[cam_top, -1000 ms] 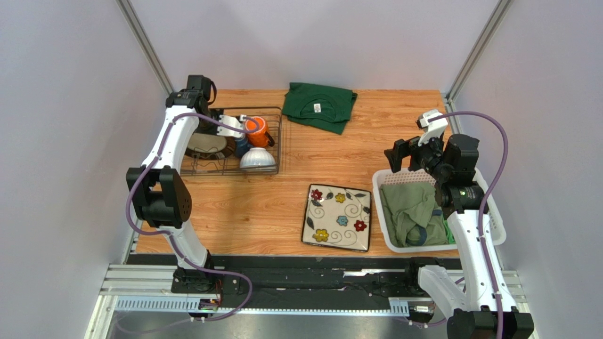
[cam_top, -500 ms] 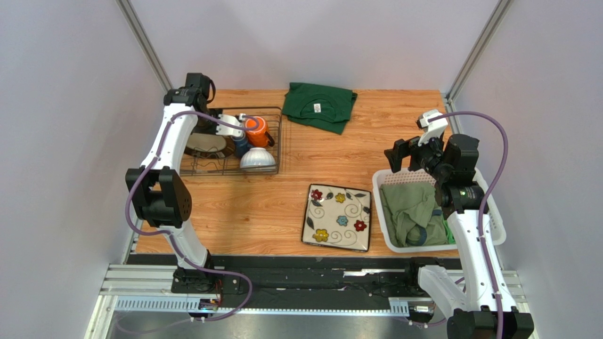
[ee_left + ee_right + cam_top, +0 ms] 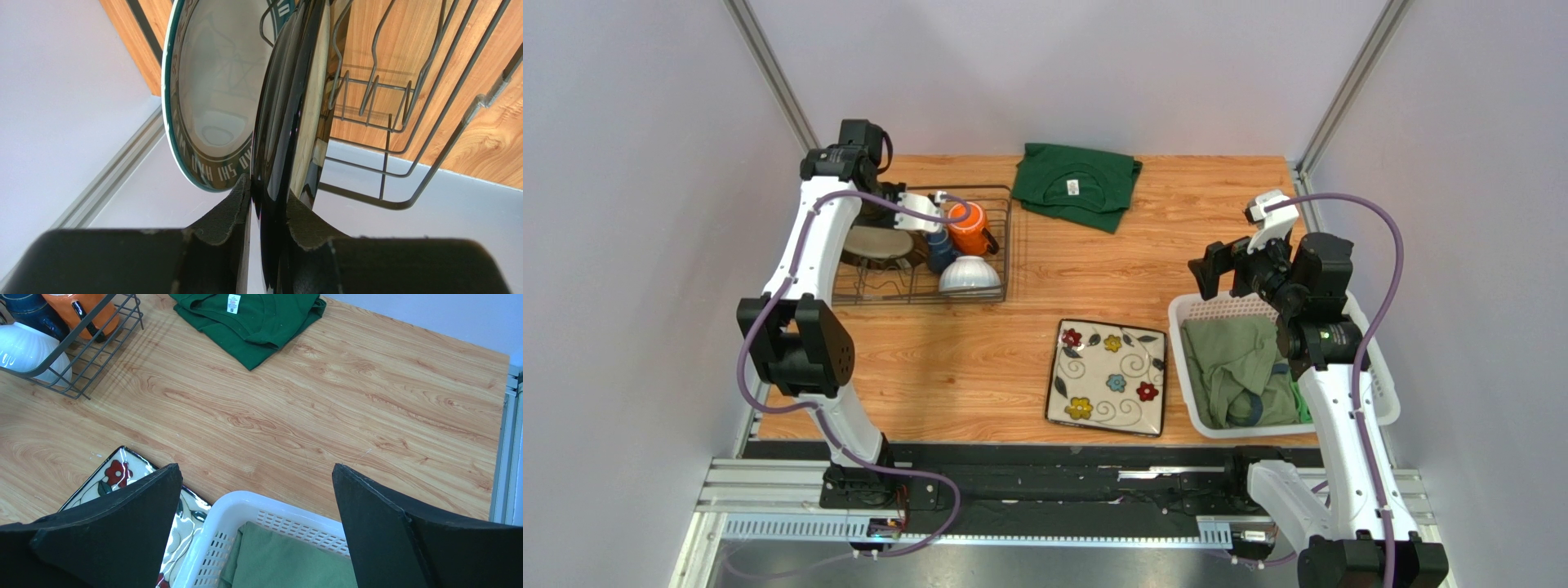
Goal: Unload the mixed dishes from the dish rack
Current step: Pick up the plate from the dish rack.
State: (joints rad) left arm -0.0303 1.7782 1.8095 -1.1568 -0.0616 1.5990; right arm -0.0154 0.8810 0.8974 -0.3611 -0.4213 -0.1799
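left gripper pinching rim of round dark-rimmed plate, jaws nearly closed on it, plate standing edge-on between pads inside dish rack (can't tell if it's touching wires). orange mug, dark blue mug, white bowl sitting in rack just right of that hand. right gripper hanging wide open, gripping nothing, above laundry basket rim. square flowered plate lying on table just left of it.

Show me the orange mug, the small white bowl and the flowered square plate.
orange mug [image 3: 970,228], top view, its orange body.
small white bowl [image 3: 970,277], top view, its outer wall.
flowered square plate [image 3: 1108,376], top view, centre of its face.
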